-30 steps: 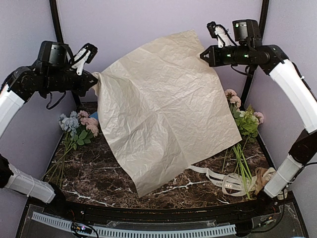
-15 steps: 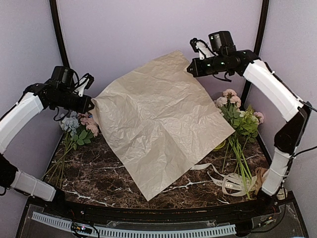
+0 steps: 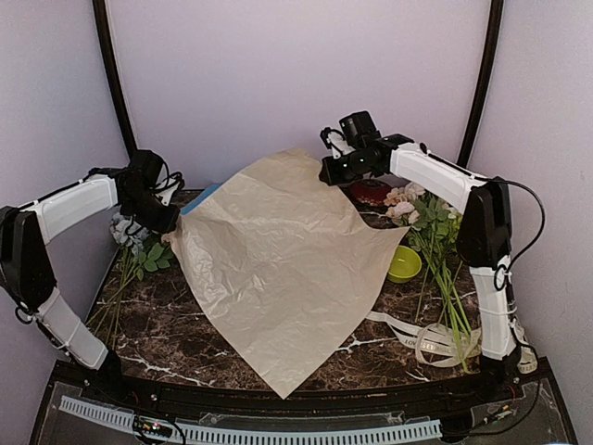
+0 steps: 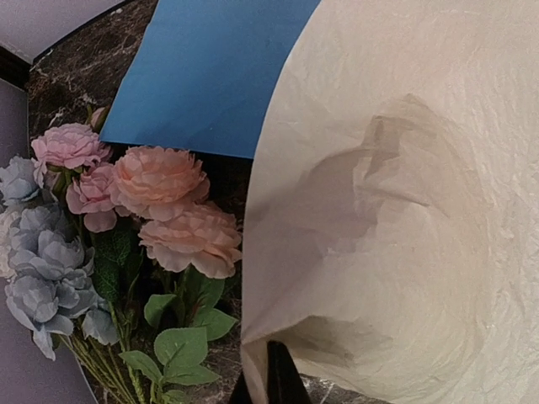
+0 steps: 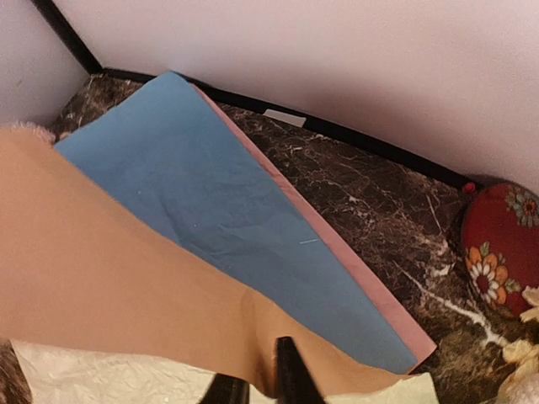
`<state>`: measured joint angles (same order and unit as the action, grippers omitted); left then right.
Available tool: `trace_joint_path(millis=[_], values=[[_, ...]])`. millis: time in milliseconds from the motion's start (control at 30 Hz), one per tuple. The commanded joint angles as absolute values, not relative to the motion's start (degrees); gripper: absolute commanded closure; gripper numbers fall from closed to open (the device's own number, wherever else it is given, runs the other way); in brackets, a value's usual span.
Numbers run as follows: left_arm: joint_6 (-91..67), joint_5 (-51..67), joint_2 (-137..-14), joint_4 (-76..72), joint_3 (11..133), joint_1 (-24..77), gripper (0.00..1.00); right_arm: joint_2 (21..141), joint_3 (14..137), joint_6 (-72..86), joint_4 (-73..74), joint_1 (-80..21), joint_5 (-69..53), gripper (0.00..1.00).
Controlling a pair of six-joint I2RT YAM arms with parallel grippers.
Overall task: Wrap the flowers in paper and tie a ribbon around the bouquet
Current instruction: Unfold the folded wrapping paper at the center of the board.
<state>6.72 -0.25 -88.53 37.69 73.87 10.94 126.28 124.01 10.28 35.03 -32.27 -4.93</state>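
Sagging between both arms, the paper (image 3: 278, 278) is a creased, thin tan sheet (paler underneath). Left gripper (image 3: 170, 222) and right gripper (image 3: 326, 174) each pinch a corner

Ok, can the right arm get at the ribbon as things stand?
Probably not yet: the right fingers pinch the far corner of the paper and would have to let go first. The ribbon itself lies mostly uncovered front right, beside the flowers.
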Motion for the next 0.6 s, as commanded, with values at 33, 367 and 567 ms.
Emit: trace_joint_path(millis=[33, 367, 567], values=[[9.21, -7.63, -91.22, 37.37, 73.73, 9.14, 1.00, 126.78, 126.29, 8.33, 29.31, -32.77, -4.29, 0.71], [10.64, -11.86, -92.59, 37.67, 70.35, 6.86, 1.00, 116.48, 111.47, 4.23, 28.96, -33.72, -4.92, 0.47], [12.26, -20.11, -92.00, 38.60, 69.56, 4.98, 1.00, 115.40, 98.86, 8.00, 26.19, -36.53, -9.81, 0.49]])
